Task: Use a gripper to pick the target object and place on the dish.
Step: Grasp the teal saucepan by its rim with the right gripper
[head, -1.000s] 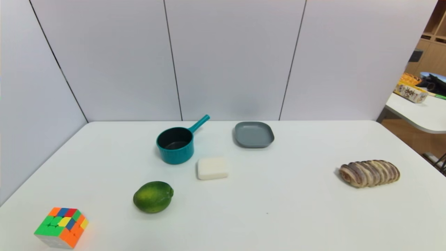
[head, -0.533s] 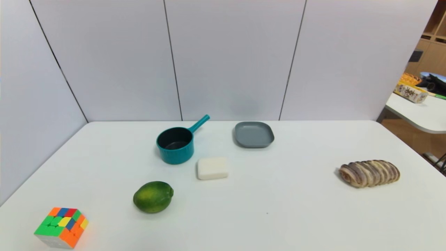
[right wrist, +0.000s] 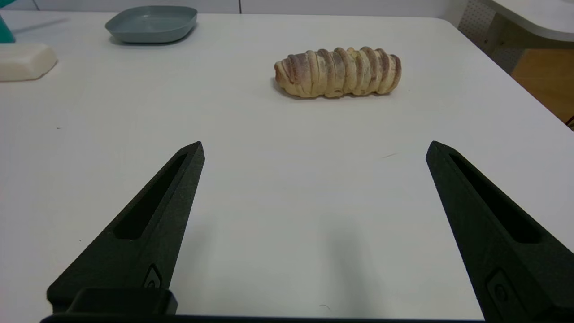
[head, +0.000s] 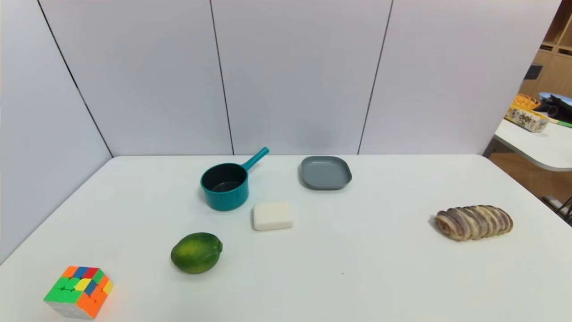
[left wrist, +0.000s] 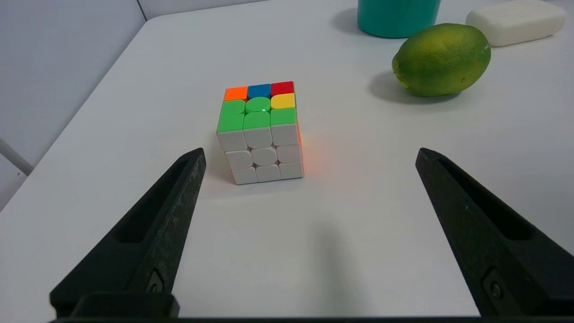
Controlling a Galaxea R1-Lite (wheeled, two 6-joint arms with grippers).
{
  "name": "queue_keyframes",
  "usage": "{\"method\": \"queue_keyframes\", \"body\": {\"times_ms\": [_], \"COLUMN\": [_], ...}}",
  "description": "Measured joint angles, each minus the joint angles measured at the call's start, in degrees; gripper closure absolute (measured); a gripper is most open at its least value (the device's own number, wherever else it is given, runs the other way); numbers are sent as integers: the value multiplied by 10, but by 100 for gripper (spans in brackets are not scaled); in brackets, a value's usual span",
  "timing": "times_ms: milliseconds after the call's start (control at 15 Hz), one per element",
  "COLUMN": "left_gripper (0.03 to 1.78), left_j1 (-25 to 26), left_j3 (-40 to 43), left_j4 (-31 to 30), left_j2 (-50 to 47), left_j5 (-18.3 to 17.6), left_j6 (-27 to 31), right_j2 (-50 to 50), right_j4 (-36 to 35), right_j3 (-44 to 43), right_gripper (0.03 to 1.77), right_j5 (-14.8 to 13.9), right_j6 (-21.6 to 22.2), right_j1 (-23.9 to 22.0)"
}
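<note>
The left gripper (left wrist: 310, 152) and right gripper (right wrist: 315, 146) are held above the smooth white table (head: 384, 268), fingers spread wide.

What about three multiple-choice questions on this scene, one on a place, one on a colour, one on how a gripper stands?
1. What lies nearest the saucepan's right side?
A) striped bread roll
B) white block
C) puzzle cube

2. What colour is the dish?
A) grey
B) red
C) yellow

3. How does the right gripper stand?
A) shut on the dish
B) shut on the lime
C) open and empty

1: B, the white block sits just right of and nearer than the teal saucepan in the head view.
2: A, the shallow dish shows plain grey.
3: C, the right gripper has its fingers wide apart over the table, with nothing between them.
</note>
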Motion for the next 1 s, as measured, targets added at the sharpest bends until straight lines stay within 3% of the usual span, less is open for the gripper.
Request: {"method": "queue_keyframes", "body": {"times_ms": [267,467,1000], "left_gripper": [12,12,12], "left_j1": [0,0,0], "left_j3": [0,0,0], "left_j4": [0,0,0], "left_j2": [0,0,0], "left_j5": [0,0,0], "left_j6": [0,0,0], "right_j2": [67,181,591], "right_j4": [10,7,-43], "right_j3": [-45,-107,-285], "right_gripper": [9,9,9], "right_j5": [12,14,11], "right_j6": [-4,-11,-25], "right_j1": [5,25,152]}}
